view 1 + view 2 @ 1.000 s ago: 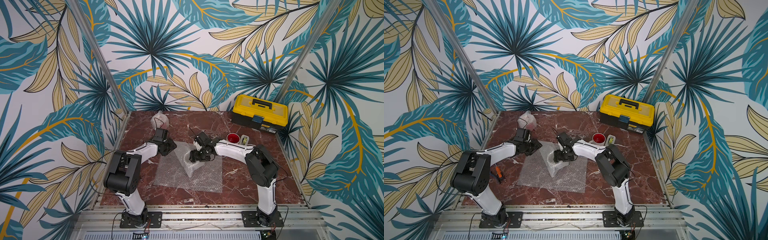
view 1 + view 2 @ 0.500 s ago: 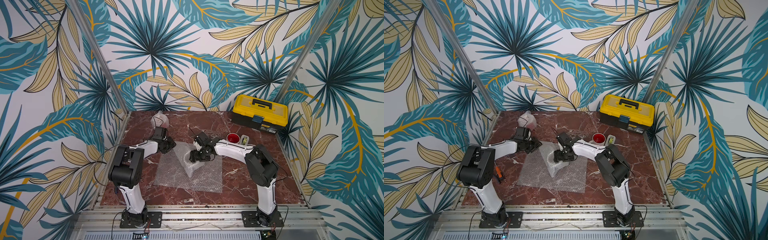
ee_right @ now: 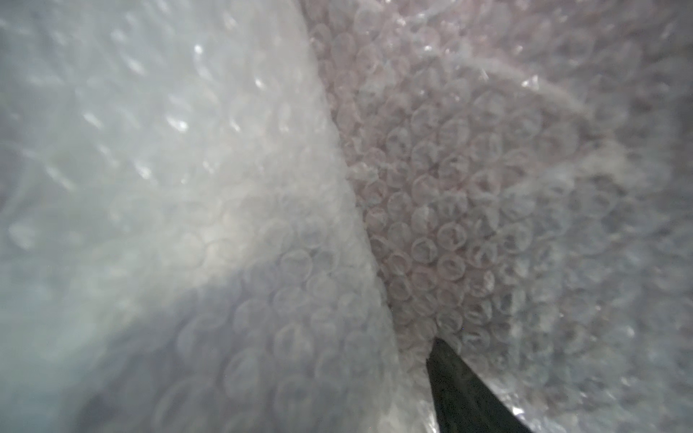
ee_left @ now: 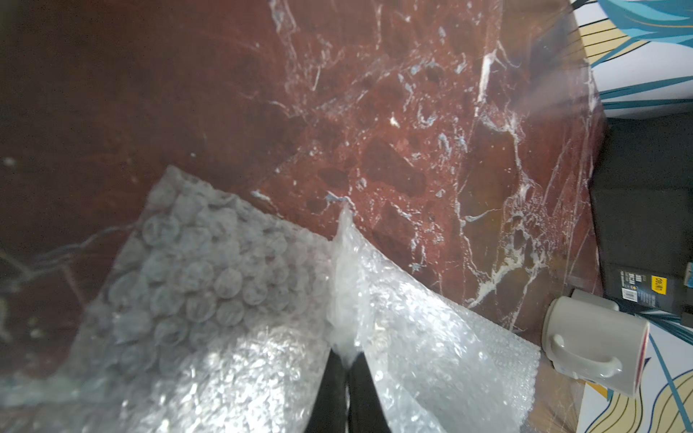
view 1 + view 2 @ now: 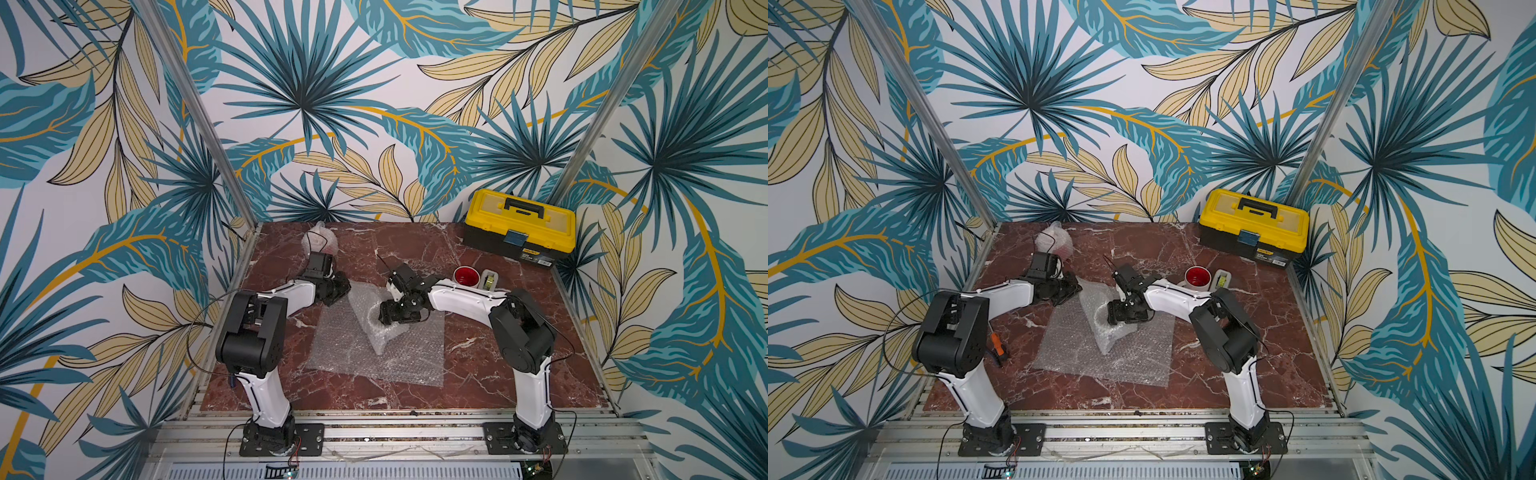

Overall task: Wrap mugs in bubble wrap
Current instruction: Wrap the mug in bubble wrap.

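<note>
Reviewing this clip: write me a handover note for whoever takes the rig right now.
Left gripper: shut on the far-left corner of the bubble wrap sheet.
Right gripper: on the folded lump mid-sheet; grip unclear.
Done: one wrapped bundle at the far left.
To do: finish this fold, likely over a mug; the white mug stands unwrapped beside the tape dispenser.

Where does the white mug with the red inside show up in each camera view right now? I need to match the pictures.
Top views: in both, the mug stands upright beside the tape dispenser, near the yellow toolbox.
Left wrist: the mug sits past the bubble wrap, handle toward the camera.
Right wrist: not in it.
Shared landmark: the bubble wrap, seen in all four.
</note>
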Controlling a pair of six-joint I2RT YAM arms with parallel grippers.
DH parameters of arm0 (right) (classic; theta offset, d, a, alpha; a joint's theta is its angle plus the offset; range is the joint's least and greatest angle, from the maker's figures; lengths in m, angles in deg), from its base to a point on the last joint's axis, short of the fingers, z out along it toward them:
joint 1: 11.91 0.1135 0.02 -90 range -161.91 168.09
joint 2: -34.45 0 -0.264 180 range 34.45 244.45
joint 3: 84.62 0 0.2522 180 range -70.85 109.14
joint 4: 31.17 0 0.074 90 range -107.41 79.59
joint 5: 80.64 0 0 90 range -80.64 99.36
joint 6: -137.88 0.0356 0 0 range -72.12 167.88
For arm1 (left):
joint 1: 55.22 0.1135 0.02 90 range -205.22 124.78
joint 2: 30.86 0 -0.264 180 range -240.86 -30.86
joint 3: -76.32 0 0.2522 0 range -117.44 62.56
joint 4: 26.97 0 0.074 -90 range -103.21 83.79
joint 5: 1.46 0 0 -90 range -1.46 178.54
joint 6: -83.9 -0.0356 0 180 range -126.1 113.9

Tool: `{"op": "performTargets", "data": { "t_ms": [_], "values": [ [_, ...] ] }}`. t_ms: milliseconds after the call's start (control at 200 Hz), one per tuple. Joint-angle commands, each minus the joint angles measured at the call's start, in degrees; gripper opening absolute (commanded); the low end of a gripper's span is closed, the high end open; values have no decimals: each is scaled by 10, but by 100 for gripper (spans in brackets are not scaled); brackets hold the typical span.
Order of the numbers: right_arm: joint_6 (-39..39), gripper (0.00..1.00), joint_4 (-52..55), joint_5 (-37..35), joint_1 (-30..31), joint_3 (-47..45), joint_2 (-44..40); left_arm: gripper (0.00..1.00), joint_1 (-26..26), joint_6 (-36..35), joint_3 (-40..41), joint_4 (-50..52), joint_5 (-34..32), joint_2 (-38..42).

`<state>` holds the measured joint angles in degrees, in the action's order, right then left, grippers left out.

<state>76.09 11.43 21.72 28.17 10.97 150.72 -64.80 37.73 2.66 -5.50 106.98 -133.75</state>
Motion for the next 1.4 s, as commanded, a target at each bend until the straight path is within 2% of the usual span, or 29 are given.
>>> {"op": "performTargets", "data": {
  "t_ms": [0,135,300,646,976,1127,1392],
  "values": [
    [-8,73,29,-10,5,-3,29,0,5,-16,12,-55,31,56],
    [-6,73,30,-9,6,-2,30,0,1,-4,57,-103,76,104],
    [-7,74,32,-9,5,-1,33,0,-24,-2,105,-116,96,171],
    [2,73,27,-1,6,5,38,0,-95,36,206,-133,73,296],
    [12,73,23,6,5,8,21,0,-172,38,228,-139,39,279],
    [16,73,23,2,0,6,-18,0,-180,37,243,-138,18,271],
    [9,74,41,-26,-18,-7,-106,0,-185,30,249,-138,19,253]
  ]
}}
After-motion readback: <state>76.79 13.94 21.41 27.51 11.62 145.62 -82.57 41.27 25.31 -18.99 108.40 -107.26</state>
